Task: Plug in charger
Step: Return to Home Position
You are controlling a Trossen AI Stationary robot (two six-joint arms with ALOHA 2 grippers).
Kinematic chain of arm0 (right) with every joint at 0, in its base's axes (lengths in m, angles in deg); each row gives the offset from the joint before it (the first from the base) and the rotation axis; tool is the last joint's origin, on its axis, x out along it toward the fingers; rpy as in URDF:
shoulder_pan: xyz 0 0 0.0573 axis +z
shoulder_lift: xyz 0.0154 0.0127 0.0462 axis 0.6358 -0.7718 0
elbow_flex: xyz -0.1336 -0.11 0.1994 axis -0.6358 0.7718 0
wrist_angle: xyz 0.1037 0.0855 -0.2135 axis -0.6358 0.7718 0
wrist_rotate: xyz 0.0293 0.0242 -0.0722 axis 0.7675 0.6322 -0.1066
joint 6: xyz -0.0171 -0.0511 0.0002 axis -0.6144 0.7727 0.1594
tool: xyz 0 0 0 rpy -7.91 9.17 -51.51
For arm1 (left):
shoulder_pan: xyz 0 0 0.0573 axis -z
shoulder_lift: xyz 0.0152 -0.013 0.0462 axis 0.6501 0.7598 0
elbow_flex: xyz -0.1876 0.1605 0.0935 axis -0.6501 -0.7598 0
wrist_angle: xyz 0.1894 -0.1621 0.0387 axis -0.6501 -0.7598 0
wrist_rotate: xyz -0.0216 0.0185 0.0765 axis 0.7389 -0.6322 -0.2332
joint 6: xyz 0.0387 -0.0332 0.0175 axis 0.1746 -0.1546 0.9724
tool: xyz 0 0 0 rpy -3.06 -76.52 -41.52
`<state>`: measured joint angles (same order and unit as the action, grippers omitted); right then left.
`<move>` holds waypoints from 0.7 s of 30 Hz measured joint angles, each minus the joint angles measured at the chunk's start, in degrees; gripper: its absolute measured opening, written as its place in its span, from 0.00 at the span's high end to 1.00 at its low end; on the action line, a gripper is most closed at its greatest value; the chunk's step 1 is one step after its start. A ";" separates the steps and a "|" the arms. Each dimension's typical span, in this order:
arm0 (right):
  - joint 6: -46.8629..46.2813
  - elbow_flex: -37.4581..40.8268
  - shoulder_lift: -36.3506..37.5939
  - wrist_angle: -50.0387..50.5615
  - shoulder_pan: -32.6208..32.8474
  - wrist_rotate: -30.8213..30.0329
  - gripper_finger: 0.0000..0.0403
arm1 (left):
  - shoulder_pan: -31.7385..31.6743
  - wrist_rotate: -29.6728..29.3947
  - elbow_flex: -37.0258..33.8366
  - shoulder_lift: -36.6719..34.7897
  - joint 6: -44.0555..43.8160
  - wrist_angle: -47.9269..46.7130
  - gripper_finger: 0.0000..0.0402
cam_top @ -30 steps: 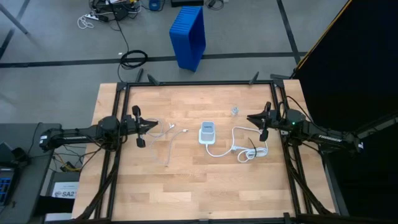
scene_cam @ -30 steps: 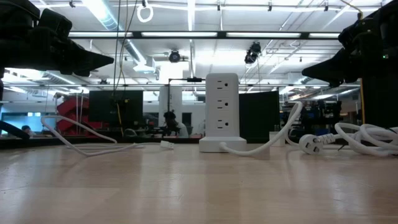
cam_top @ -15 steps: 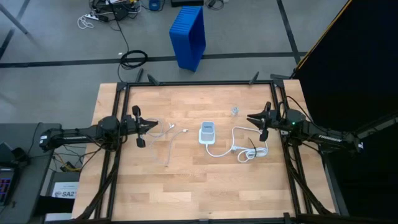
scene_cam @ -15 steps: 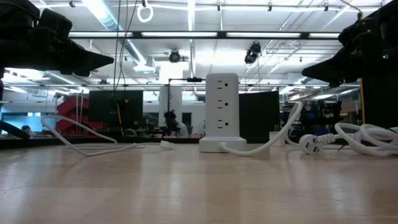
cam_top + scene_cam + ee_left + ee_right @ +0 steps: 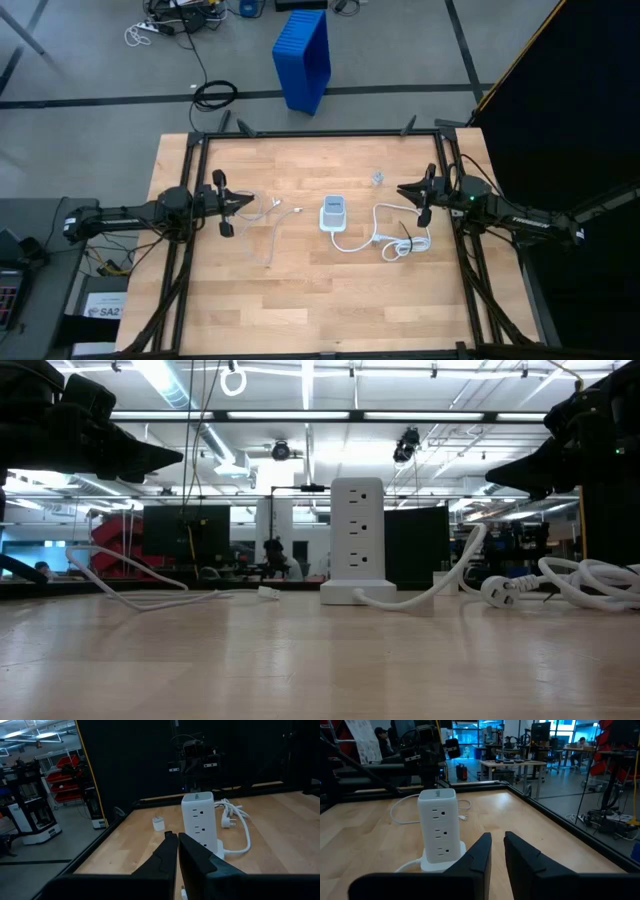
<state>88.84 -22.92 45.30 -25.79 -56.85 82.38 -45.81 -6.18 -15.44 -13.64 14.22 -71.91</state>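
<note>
We found both arms drawn back to their own edges of the table [image 5: 300,300], the left at the left edge and the right at the right edge, each pointing in toward the middle. The left pincer [image 5: 176,836] was pressed almost together with only a sliver between its fingers, pinching nothing. The right pincer [image 5: 497,836] was much the same, nearly closed and empty. The charger [image 5: 158,823], which we took to be the small white plug-in cube, sat on the wood near the far edge, beside the outlet tower [image 5: 334,213] but apart from it, so not plugged in. The tower stood upright mid-table with its thick cord [image 5: 352,245] looping toward the right arm. A thin cable [image 5: 272,232] lay loose just in front of the left pincer.

We judged the step in hand to be settling at rest. To do it well, we would hold both pincers raised clear of the wood, keep the fingers closed so nothing hooks the thin cable or the thick cord, and finish any remaining travel slowly along each arm's own side.
</note>
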 joint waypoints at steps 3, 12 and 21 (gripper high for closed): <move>0.00 0.00 0.01 0.00 0.00 -0.02 0.94 | 0.00 0.02 0.01 0.00 0.02 0.01 1.00; 0.00 0.01 0.00 0.00 0.00 -0.01 0.91 | 0.00 0.01 -0.01 0.00 0.00 0.01 1.00; 0.00 0.01 0.01 0.00 0.00 -0.01 0.88 | 0.00 0.02 -0.01 0.00 -0.01 -0.01 1.00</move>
<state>88.84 -22.91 45.31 -25.79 -56.85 82.37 -45.81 -6.16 -15.45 -13.64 14.21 -71.92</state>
